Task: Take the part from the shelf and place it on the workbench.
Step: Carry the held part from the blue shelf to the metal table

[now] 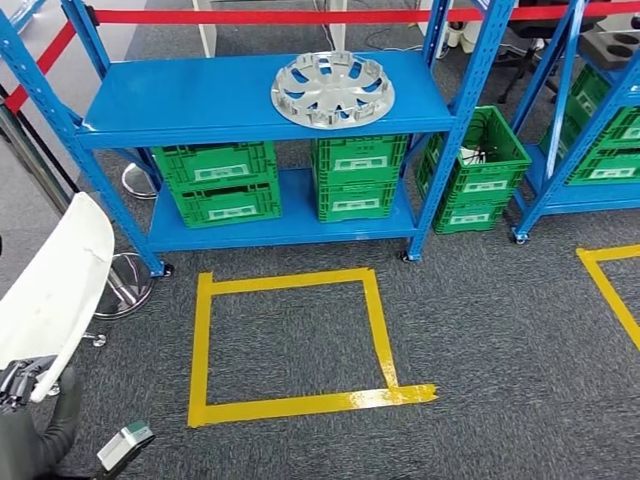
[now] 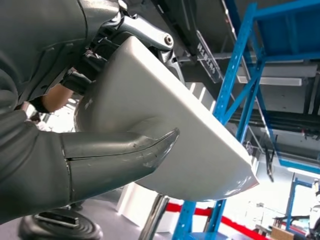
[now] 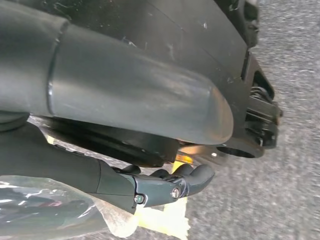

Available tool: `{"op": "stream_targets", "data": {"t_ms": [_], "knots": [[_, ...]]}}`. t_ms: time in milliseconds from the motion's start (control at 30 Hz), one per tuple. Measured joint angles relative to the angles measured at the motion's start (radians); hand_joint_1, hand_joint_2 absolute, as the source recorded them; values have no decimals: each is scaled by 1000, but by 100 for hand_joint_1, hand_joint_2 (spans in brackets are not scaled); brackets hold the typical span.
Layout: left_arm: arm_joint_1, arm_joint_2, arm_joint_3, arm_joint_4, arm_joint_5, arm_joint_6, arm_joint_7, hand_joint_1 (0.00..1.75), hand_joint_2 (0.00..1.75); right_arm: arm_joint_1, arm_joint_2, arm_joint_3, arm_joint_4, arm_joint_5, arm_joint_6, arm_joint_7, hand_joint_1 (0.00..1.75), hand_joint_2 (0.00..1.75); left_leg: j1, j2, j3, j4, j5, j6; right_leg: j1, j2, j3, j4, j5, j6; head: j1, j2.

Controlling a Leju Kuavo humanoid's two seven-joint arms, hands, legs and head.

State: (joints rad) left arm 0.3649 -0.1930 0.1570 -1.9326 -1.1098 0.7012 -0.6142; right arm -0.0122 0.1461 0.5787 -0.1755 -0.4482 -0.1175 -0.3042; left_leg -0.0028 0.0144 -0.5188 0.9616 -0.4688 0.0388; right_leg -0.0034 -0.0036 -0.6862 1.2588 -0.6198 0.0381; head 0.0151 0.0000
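My left hand (image 1: 23,385) grips a white, smooth, curved panel part (image 1: 56,290) low at the left of the head view, held tilted above the carpet. In the left wrist view my thumb (image 2: 113,160) presses on the near face of the white part (image 2: 188,140), and the darker fingers (image 2: 151,35) wrap its far edge. My right hand (image 3: 177,182) hangs over the grey carpet with its fingers slightly bent, apart from the thumb (image 3: 151,95), and nothing in it.
A blue shelf (image 1: 226,100) stands ahead with a silver wheel cover (image 1: 332,90) on top and green crates (image 1: 219,180) beneath. A yellow tape square (image 1: 290,340) marks the carpet. A second blue shelf (image 1: 573,110) stands at right, a stool base (image 1: 128,285) at left.
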Motion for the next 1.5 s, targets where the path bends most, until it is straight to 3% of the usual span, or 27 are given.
{"op": "stream_targets", "data": {"t_ms": [67,100,133,200,267,333,400,467,500,533,567,600,633,667,733,800,867,1000,1033,1067,1133,1200,1233,1333,1367,1467,1500], "knots": [[0,0,1,0,0,0,0,175,175,0,0,0,0,0,0,1,0,0,0,1,-45,11,27,-4,0,0,31,35,50,2,0,0],[0,0,1,0,0,0,0,175,175,0,0,0,0,0,0,1,0,0,0,0,-67,19,39,-7,-1,0,72,1,83,2,0,0],[0,0,2,0,0,0,0,175,175,0,0,0,0,0,0,1,0,0,0,0,-85,26,50,-11,-2,1,130,-65,94,1,1,0],[0,0,3,-1,0,0,0,175,175,-3,0,0,0,0,0,1,0,0,-3,0,-110,40,71,-20,-1,4,244,-226,62,-6,1,0],[0,0,4,-2,0,0,0,175,175,-4,0,0,0,0,1,0,0,0,-3,0,-119,42,94,-29,3,5,280,-301,35,-19,0,0],[2,0,6,-2,0,0,0,175,175,-2,1,0,0,0,1,0,0,0,1,-3,-127,46,89,-40,2,0,256,-298,53,-37,-1,0],[4,0,9,-2,0,0,0,175,175,0,2,0,1,0,1,1,0,0,4,-6,-141,104,3,-51,0,-5,226,-297,81,-53,-6,0],[4,0,10,-2,0,0,0,175,175,0,2,0,1,0,1,1,0,0,6,-7,-155,228,-108,-59,2,-8,194,-295,109,-59,-11,0],[4,0,10,-2,0,0,0,175,175,0,2,0,1,0,1,0,0,0,7,-7,-155,286,-132,-60,3,-9,177,-292,123,-58,-11,0],[4,0,10,-2,0,0,0,175,175,0,2,0,1,0,1,0,0,0,7,-7,-146,324,-129,-61,3,-10,159,-287,137,-58,-11,0],[4,0,10,-2,0,0,0,175,175,0,2,0,1,0,1,0,0,0,7,-7,-124,328,-105,-60,4,-11,140,-281,148,-56,-11,0],[4,0,10,-2,2,0,0,175,175,-1,2,0,1,0,1,-1,0,0,7,-7,-88,297,-73,-56,4,-11,119,-275,158,-54,-11,0],[3,1,9,-2,5,0,0,175,175,-1,2,0,1,0,1,-4,0,0,7,-8,-36,235,-53,-50,4,-11,102,-269,167,-51,-11,0],[-1,2,6,-1,7,0,0,175,175,-1,2,0,0,-1,0,-10,0,0,5,-9,24,151,-55,-43,5,-10,89,-263,174,-47,-11,0],[-15,3,-4,3,10,0,-3,175,175,0,2,0,0,-3,0,-20,0,0,-1,-9,107,22,-84,-33,6,-11,77,-258,192,-36,-11,0],[-26,2,-12,7,9,-1,-8,175,175,0,2,0,0,-5,0,-24,0,0,-4,-7,116,-12,-89,-25,4,-13,72,-259,209,-24,-12,0],[-31,2,-16,11,9,-1,-11,175,175,1,2,0,0,-6,-1,-27,0,0,-2,-3,98,-14,-69,-13,2,-8,54,-238,189,-13,-11,0],[-36,1,-21,21,12,-1,-14,175,175,2,1,0,0,-6,-2,-29,0,0,-1,2,47,-11,-29,-2,1,0,-21,-12,37,1,-2,0],[-36,1,-21,24,15,-1,-17,175,175,3,1,0,0,-6,-2,-29,0,0,-1,3,34,-8,-21,-3,1,0,-18,15,24,2,-2,0],[-36,1,-22,27,18,-1,-19,175,175,4,1,0,0,-6,-1,-29,0,0,-1,3,23,-4,-15,-4,1,0,6,2,30,1,-2,0],[-37,1,-23,32,28,-1,-24,175,175,7,0,0,0,-6,-1,-29,0,0,-1,3,5,6,-8,-9,1,0,103,-124,74,-3,-2,0],[-38,2,-26,36,37,-1,-19,175,175,7,0,0,0,-6,0,-31,0,0,-5,3,-9,20,-5,-16,2,0,181,-247,95,-10,-2,0],[-38,2,-30,39,41,-1,-8,175,175,7,0,0,0,-6,1,-33,0,0,-7,3,-15,25,-2,-20,3,0,193,-271,94,-16,-2,0],[-39,15,-50,45,52,-1,47,175,175,11,0,0,0,-6,1,-35,0,0,-7,3,-23,30,4,-35,3,0,185,-276,100,-35,-2,0],[-39,21,-57,47,56,-1,64,175,175,11,0,0,0,-6,1,-35,0,0,-6,2,-24,28,5,-30,2,0,182,-277,102,-37,-5,0],[-37,38,-74,51,62,-1,90,175,175,11,0,0,0,-5,1,-35,0,0,-7,0,-27,24,6,5,5,0,177,-276,103,-36,-16,0],[-37,43,-79,51,63,-1,96,175,175,11,0,0,0,-5,1,-35,0,0,-7,0,-27,25,7,8,6,0,177,-275,103,-37,-18,0]]}}
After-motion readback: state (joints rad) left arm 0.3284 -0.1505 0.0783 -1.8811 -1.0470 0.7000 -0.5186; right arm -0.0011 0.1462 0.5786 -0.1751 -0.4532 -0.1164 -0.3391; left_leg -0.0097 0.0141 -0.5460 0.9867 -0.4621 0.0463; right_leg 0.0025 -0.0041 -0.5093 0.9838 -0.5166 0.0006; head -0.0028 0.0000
